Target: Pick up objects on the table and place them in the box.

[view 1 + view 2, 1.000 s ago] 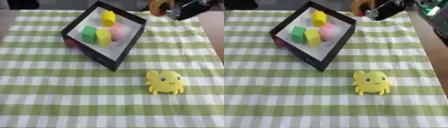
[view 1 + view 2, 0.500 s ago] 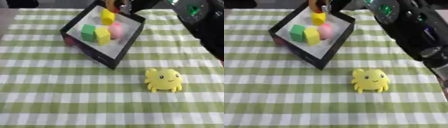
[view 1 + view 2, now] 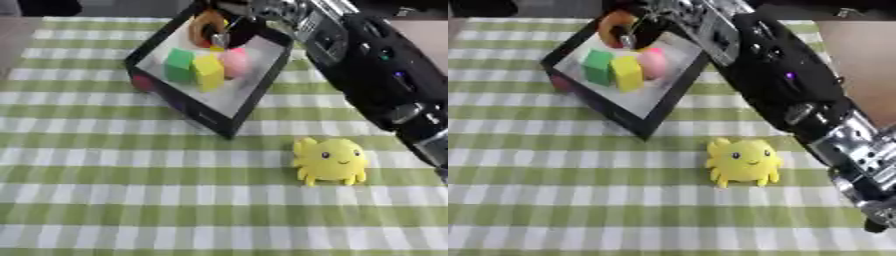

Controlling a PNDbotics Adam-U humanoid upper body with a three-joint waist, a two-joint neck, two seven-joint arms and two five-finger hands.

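An orange object (image 3: 206, 27) is being held over the far corner of the black box (image 3: 229, 107) by the right hand (image 3: 229, 31), whose fingers are curled round it. Green, yellow and pink objects are lying inside the box, and a yellow toy (image 3: 330, 160) is sitting on the checked tablecloth (image 3: 114, 200) just in front of the box.

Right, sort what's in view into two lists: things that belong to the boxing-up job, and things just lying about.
Part of the job:
- black box
- green block, yellow block and pink piece, in the box
- orange object in the right hand, over the box
- yellow plush toy, on the cloth

Just lying about:
- green checked tablecloth
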